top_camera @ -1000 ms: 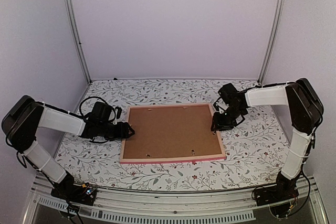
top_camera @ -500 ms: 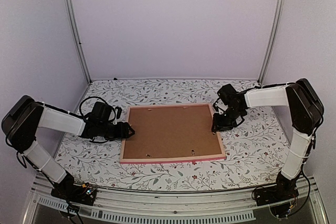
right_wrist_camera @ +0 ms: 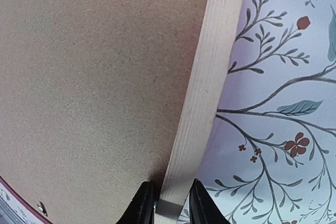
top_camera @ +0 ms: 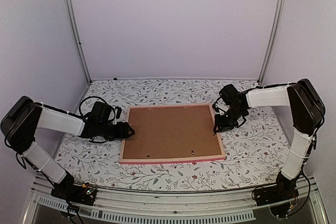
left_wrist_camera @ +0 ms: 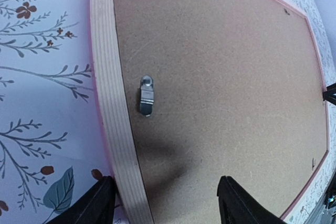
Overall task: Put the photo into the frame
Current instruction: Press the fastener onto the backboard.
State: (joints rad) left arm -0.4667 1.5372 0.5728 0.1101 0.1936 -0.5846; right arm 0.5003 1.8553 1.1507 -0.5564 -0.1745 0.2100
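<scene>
Photo first, and you cannot see it: no view shows a print lying out or being held. What you do see is the thin, pink-edged rectangular frame (top_camera: pixel 173 158) with pale wooden rails. It lies flat and face down near the middle of the desk (top_camera: pixel 252 150), which has a white floral cover. A plain brown fibreboard backing board (top_camera: pixel 170 130) sits inside the rails and fills the opening. A small silver metal tab (left_wrist_camera: pixel 147 95) lies on the board just beside the left rail; you cannot tell whether it locks anything.

Your left pincer (left_wrist_camera: pixel 168 205) hangs low over the frame's left side, released. Its two dark fingers are spread wide, with the left rail and a strip of board between them, and they grip nothing. Your right pincer (right_wrist_camera: pixel 172 203) is at the right rail. Its fingers are narrowed onto either face of the pale wood and touch it, so read it as grasping the frame.

On progress, if the photo is under that board, the loading is done. Only securing the back and turning the frame face up would be left. If it is not, the board has to come out again, and nothing shows where the print is. The grip on the right rail looks like a start to lifting or turning the frame, so watch that the board does not slip out.
</scene>
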